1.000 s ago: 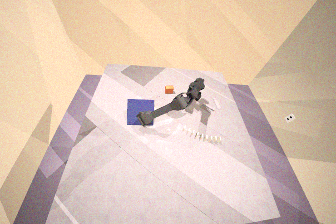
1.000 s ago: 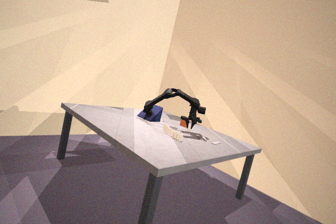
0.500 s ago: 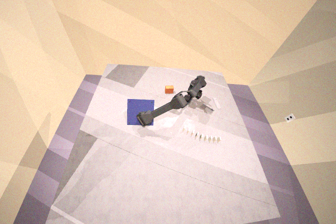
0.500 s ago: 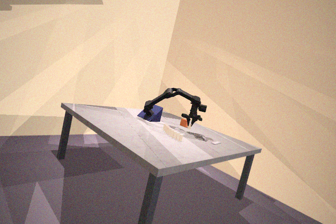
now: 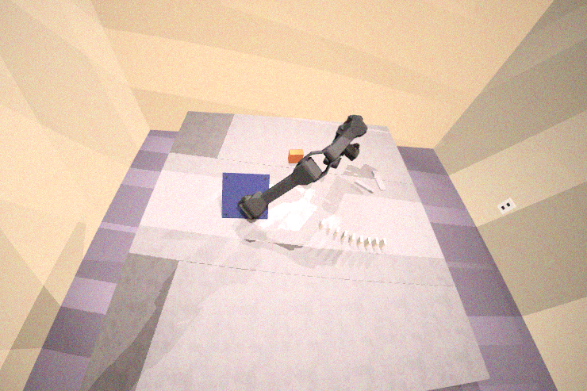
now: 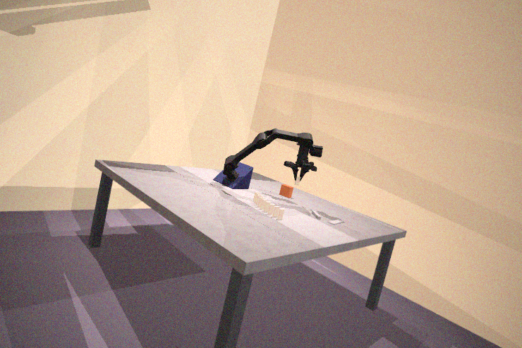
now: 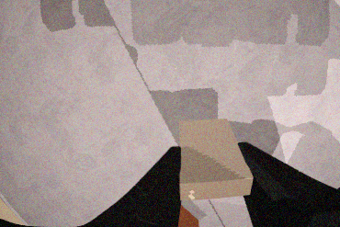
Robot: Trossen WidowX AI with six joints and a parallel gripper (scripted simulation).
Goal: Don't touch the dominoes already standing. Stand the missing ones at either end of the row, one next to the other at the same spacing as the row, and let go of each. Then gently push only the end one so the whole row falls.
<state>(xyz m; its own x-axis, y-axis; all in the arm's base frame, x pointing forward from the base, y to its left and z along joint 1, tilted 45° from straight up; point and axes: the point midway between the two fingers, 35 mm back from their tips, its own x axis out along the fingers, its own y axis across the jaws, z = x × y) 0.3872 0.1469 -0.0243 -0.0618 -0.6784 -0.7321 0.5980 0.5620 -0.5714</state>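
My gripper (image 6: 298,178) (image 7: 209,153) is shut on a cream domino (image 6: 297,181) (image 7: 206,143). It holds the domino upright, above the table, behind the row; in the top view the arm hides the fingers and this domino. A curved row of several standing cream dominoes (image 5: 352,238) (image 6: 269,207) is at the centre right of the top view. A thin white bar lies flat on the table, farther back than the row in the top view and near its right end.
An orange block (image 5: 295,157) (image 6: 286,190) (image 7: 187,218) stands on the table (image 5: 303,320) (image 6: 202,217), left of the gripper in the exterior view. The arm's base sits at a blue mount (image 5: 235,191) (image 6: 242,181). Arm shadows fall near the flat white bar.
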